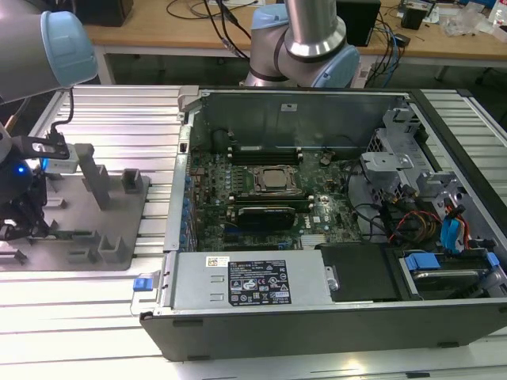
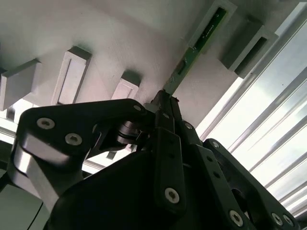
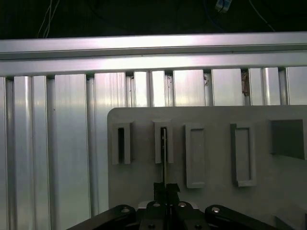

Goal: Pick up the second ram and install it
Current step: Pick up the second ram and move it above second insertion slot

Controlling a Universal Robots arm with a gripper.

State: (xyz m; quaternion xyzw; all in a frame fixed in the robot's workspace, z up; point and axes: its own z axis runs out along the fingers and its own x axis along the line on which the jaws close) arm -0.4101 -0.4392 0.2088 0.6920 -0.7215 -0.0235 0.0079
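Jaws of my gripper (image 2: 165, 98) look clenched on the near end of the second ram (image 2: 192, 53). On the slatted bench (image 3: 53, 143), the grey fixture plate (image 3: 216, 117) holds the stick on edge in a slot block (image 3: 157, 143). Its long axis runs straight out ahead of the jaws.

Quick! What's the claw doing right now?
Claw: closed on the green memory stick, which sits in the grey holder.
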